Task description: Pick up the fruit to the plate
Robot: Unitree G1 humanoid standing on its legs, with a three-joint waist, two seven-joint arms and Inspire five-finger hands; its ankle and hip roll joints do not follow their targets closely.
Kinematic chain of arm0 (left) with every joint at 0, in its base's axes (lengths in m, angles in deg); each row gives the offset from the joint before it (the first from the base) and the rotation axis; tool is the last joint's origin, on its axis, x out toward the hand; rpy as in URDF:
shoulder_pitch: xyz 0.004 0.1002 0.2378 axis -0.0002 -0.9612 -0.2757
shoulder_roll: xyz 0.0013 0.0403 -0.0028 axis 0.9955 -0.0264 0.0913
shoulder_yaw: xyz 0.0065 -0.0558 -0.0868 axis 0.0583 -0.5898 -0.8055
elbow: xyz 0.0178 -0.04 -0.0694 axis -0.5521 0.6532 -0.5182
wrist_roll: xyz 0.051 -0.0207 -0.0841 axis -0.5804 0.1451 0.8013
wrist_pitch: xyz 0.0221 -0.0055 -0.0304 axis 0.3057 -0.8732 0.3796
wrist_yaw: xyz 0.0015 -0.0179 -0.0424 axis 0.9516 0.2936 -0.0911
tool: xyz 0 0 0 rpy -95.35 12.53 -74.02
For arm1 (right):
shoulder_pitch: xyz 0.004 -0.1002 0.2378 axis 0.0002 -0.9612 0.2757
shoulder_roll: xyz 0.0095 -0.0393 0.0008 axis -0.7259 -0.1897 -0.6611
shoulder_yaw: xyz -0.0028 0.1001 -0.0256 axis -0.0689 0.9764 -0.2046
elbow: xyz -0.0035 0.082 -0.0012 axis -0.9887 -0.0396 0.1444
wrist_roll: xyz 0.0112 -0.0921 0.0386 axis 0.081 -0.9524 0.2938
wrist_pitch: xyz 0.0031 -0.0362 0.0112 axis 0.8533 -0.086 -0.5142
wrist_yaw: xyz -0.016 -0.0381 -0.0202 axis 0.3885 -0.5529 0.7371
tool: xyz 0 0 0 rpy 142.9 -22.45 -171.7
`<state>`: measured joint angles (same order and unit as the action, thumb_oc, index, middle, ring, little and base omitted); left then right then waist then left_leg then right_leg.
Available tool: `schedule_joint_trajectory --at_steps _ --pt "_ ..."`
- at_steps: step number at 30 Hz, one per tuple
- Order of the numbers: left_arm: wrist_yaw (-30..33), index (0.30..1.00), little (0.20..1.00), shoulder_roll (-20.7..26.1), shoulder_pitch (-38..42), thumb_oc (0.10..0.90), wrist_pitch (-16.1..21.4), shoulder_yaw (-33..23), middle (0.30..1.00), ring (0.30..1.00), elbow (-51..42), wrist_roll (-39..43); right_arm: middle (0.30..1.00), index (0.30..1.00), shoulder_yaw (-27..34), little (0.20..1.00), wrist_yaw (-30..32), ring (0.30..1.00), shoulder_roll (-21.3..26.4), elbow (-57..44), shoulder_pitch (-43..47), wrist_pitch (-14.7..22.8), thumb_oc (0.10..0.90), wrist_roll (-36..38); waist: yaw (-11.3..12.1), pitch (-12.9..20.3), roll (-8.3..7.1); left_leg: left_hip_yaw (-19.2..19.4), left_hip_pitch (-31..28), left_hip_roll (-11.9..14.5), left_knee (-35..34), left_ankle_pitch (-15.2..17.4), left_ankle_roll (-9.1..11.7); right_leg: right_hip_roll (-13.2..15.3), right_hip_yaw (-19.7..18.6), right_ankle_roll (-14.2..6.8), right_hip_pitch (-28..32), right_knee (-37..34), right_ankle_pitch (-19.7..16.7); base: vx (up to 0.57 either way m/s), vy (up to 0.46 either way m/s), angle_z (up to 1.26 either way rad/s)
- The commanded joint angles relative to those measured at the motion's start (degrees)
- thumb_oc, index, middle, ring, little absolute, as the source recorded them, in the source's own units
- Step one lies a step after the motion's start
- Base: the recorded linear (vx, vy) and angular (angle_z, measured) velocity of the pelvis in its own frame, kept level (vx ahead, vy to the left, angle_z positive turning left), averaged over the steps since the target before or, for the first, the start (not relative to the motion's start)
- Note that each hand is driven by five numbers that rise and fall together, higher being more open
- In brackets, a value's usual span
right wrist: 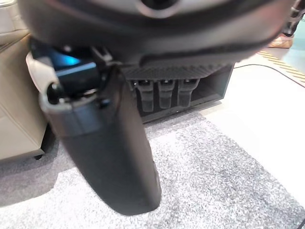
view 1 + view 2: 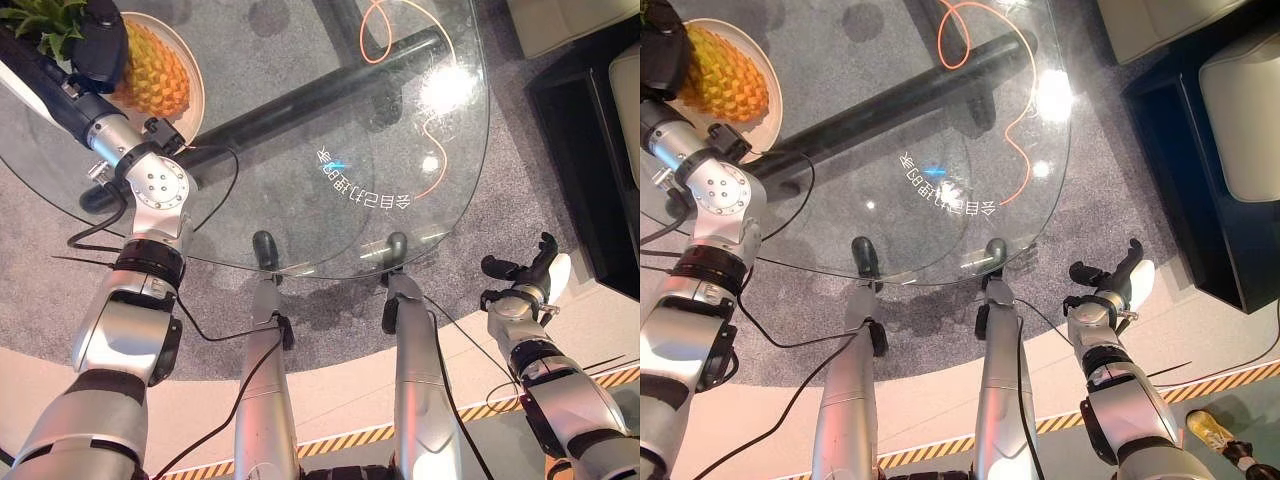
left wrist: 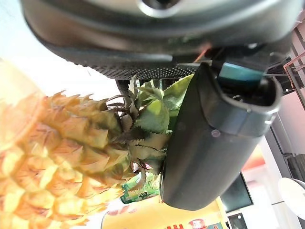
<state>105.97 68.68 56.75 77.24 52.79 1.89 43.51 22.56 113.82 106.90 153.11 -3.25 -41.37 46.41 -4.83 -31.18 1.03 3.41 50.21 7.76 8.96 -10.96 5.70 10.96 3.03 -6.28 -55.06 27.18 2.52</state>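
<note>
Grey carpet (image 2: 560, 200) covered the floor beneath a round glass table (image 2: 440, 190) carried on a dark tubular frame (image 2: 300, 95). We noted an orange line (image 2: 1025, 130) running on the glass table top, and a black cabinet (image 2: 1200, 170) standing on the robot's right, well apart from the table.

We located the plate (image 2: 192, 75), pale and round, at the far left of the table. The pineapple (image 2: 155, 70) stood upright on the plate, green crown (image 2: 45, 20) up.

We observed the left hand (image 2: 98, 45) over the crown end of the pineapple, its arm reaching across the left part of the table. In the left wrist view, the thumb (image 3: 214, 138) lay alongside the crown leaves (image 3: 152, 119), with the yellow body of the fruit just beside it. The fingers of this hand were hidden behind the leaves, so we could not tell whether they were closed on the fruit or released.

We recorded the right hand (image 2: 525, 270) off the table, near its right near edge and above the carpet, holding nothing. Its fingers were loosely extended and slightly bent, with the black thumb (image 2: 560, 272) standing apart from them. In the right wrist view, the thumb (image 1: 109, 152) and the short row of fingers (image 1: 162, 93) showed over carpet, with no object between them.
</note>
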Motion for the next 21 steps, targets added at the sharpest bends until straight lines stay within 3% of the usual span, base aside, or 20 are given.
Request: schedule_joint_trajectory --at_steps 1,21 --pt "-0.14 0.9 0.9 3.9 1.96 0.8 6.6 -2.88 0.9 0.9 -3.72 -3.27 0.9 0.9 3.76 0.9 4.61 0.9 1.1 0.36 -2.98 0.88 0.8 -0.57 1.81 1.39 -1.57 -0.29 0.97 -2.74 11.08 11.76 -1.29 -2.32 2.34 0.4 2.63 -5.72 -2.06 0.0 0.0 0.0" --pt "-2.81 0.9 0.9 0.43 -6.09 0.8 8.74 -5.45 0.9 0.9 -10.11 -3.46 0.9 0.9 5.41 0.9 6.04 0.9 0.23 -0.6 -4.7 0.96 0.8 -0.65 3.32 1.39 -1.18 -0.93 1.09 -3.25 11.22 11.99 -1.64 -1.56 3.34 0.17 2.94 -5.82 -2.23 0.0 -0.006 0.01"
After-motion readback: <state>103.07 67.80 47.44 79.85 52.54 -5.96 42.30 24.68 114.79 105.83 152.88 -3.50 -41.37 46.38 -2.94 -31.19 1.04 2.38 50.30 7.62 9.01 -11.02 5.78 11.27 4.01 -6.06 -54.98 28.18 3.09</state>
